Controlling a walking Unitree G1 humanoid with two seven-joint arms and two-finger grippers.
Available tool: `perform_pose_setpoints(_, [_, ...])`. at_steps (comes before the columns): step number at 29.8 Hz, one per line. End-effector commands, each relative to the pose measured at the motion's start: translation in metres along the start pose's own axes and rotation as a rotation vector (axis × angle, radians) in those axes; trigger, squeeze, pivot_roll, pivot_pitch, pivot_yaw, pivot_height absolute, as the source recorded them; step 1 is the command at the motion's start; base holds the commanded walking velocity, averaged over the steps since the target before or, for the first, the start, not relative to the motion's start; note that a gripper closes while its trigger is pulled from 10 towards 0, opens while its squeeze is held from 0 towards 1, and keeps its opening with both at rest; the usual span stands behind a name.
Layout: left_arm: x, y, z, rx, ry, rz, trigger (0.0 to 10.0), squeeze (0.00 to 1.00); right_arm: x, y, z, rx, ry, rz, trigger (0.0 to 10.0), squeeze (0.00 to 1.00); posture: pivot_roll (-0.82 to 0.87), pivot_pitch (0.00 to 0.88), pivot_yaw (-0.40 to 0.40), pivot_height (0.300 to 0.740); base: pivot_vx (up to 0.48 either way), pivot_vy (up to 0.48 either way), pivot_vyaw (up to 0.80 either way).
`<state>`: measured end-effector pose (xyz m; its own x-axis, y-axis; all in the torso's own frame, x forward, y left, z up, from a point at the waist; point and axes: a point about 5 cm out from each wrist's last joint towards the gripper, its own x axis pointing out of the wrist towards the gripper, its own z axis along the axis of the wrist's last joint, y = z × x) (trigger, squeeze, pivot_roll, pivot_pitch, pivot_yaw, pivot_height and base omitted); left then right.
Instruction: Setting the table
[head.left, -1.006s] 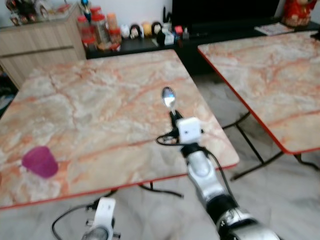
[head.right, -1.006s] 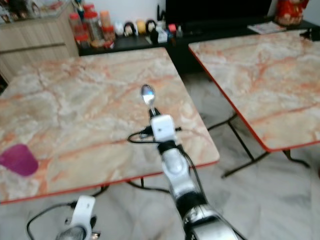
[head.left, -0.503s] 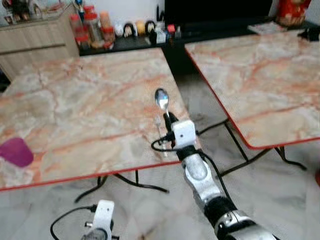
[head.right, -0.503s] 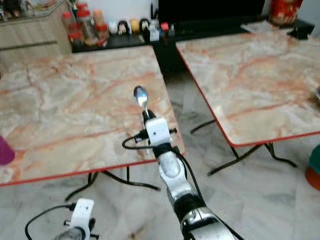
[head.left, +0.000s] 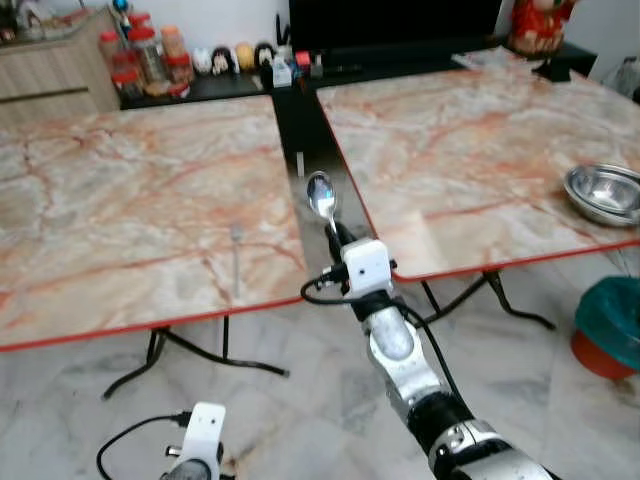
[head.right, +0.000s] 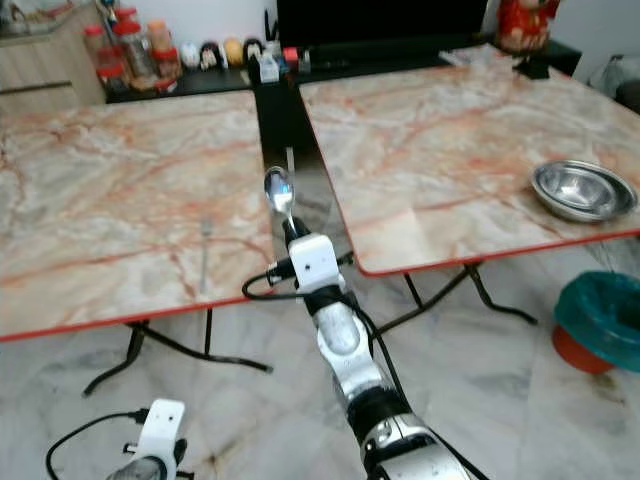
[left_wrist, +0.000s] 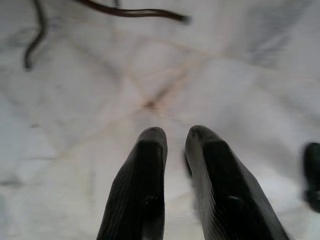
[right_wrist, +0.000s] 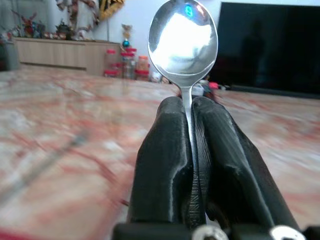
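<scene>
My right gripper (head.left: 338, 232) is shut on the handle of a metal spoon (head.left: 320, 192), which stands upright with its bowl on top. It hangs in the air over the gap between two marble-patterned tables. In the right wrist view the spoon (right_wrist: 183, 37) rises from between the black fingers (right_wrist: 165, 150). A fork (head.left: 236, 262) lies near the front edge of the left table (head.left: 120, 210). A steel bowl (head.left: 603, 192) sits near the front edge of the right table (head.left: 450, 140). My left gripper (left_wrist: 175, 137) hangs low over the floor, fingers close together, holding nothing.
A teal bin (head.left: 612, 322) over an orange base stands on the floor at the right. Black folding legs (head.left: 190, 350) run under both tables. A dark cabinet with jars and figurines (head.left: 200, 65) lines the back wall. A black cable (head.left: 130, 450) trails by my left wrist.
The camera has swung to the right: the purple cup left the picture, and the steel bowl and teal bin came in. My right gripper still holds the spoon upright.
</scene>
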<state>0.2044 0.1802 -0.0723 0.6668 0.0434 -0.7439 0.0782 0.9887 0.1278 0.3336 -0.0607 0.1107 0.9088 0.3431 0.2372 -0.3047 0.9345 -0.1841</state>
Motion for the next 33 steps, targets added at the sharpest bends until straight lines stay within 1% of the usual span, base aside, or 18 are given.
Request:
perform_pose_setpoints(1, [0.0,-0.003,-0.001,-0.002,0.012,-0.006,10.0,0.0,0.002,-0.001,0.001,-0.003,-0.001,-0.001,10.0,0.0,-0.06,0.0,0.078,0.74,0.0,-0.458,0.0])
perform_pose_setpoints(9, [0.0,-0.002,0.0,-0.007,0.01,-0.003,10.0,0.0,-0.003,-0.003,-0.006,-0.005,0.039,-0.008,10.0,0.0,-0.05,0.0,0.08,0.74,0.0,-0.454,0.0])
perform_pose_setpoints(11, [0.0,-0.001,0.0,-0.013,0.009,0.0,10.0,0.0,-0.012,-0.002,-0.02,-0.011,0.108,-0.002,10.0,0.0,-0.05,0.0,0.079,0.74,0.0,-0.456,0.0])
perform_pose_setpoints(15, [0.0,-0.001,0.0,-0.013,0.007,0.0,10.0,0.0,-0.018,-0.002,-0.029,-0.01,0.154,0.006,10.0,0.0,-0.05,0.0,0.08,0.74,0.0,-0.454,0.0])
perform_pose_setpoints(20, [0.0,-0.001,0.0,-0.013,0.008,0.0,10.0,0.0,-0.037,-0.001,-0.051,-0.012,0.279,0.033,10.0,0.0,-0.05,0.0,0.083,0.74,0.0,-0.454,0.0])
perform_pose_setpoints(21, [0.0,-0.001,0.0,-0.013,0.008,0.0,10.0,0.0,-0.037,-0.001,-0.051,-0.012,0.279,0.033,10.0,0.0,-0.05,0.0,0.083,0.74,0.0,-0.454,0.0])
perform_pose_setpoints(22, [0.0,-0.001,0.0,-0.013,0.008,-0.001,10.0,0.0,-0.045,0.0,-0.06,-0.017,0.34,0.047,10.0,0.0,-0.05,0.0,0.084,0.74,0.0,-0.428,0.0])
perform_pose_setpoints(24, [0.0,-0.001,0.0,-0.013,0.008,-0.002,10.0,0.0,-0.051,-0.001,-0.067,-0.006,0.386,0.043,10.0,0.0,-0.05,0.0,0.084,0.74,0.0,-0.337,0.0])
perform_pose_setpoints(27, [0.0,-0.002,-0.001,-0.016,0.01,-0.006,10.0,0.0,-0.074,-0.004,-0.088,0.03,0.523,0.028,10.0,0.0,-0.05,0.0,0.084,0.74,0.0,0.0,0.0])
perform_pose_setpoints(28, [0.0,-0.002,-0.001,-0.016,0.01,-0.006,10.0,0.0,-0.074,-0.004,-0.088,0.03,0.523,0.028,10.0,0.0,-0.05,0.0,0.084,0.74,0.0,0.0,0.0])
perform_pose_setpoints(29, [0.0,-0.002,-0.001,-0.019,0.01,-0.008,10.0,0.0,-0.083,-0.007,-0.095,0.035,0.579,0.017,10.0,0.0,-0.05,0.0,0.084,0.74,0.0,0.0,0.0])
perform_pose_setpoints(31, [0.0,-0.002,-0.001,-0.021,0.011,-0.013,10.0,0.0,-0.093,-0.008,-0.102,0.049,0.641,0.013,10.0,0.0,-0.05,0.0,0.084,0.74,0.0,0.0,0.0])
perform_pose_setpoints(32, [0.0,-0.004,-0.001,-0.021,0.012,-0.025,10.0,0.0,-0.104,-0.01,-0.11,0.039,0.702,0.004,10.0,0.0,-0.05,0.0,0.084,0.74,0.0,0.0,0.0])
perform_pose_setpoints(33, [0.0,-0.004,-0.001,-0.02,0.012,-0.028,10.0,0.0,-0.109,-0.011,-0.113,0.039,0.73,0.004,10.0,0.0,-0.05,0.0,0.086,0.74,0.0,0.0,0.0])
